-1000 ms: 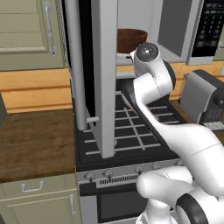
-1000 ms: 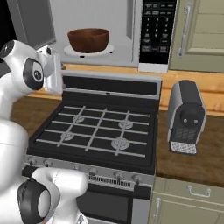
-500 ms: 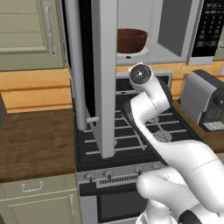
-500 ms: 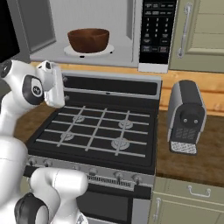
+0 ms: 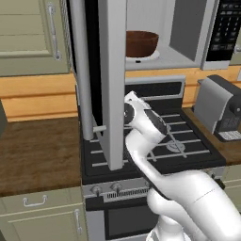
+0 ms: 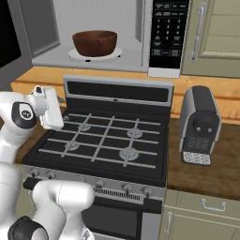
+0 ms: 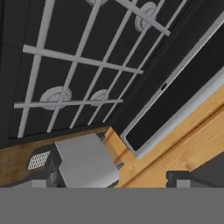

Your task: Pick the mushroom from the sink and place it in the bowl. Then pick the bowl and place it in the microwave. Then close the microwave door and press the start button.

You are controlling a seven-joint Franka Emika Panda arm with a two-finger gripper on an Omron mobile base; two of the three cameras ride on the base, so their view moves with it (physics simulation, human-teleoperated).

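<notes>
Left base view: the bowl sits on a pale round plate inside the microwave. The microwave door stands swung open, edge-on to the camera, in front of the stove. The arm's hand is low over the stove, just right of the door's lower edge. A grey coffee machine stands on the counter right of the stove.

Right base view: the bowl rests on the plate in the open microwave, keypad strip at its right. The hand hangs over the stove's left edge.

Hand view: stove grates, the coffee machine and wooden counter appear. The gripper is spread wide and holds nothing.
</notes>
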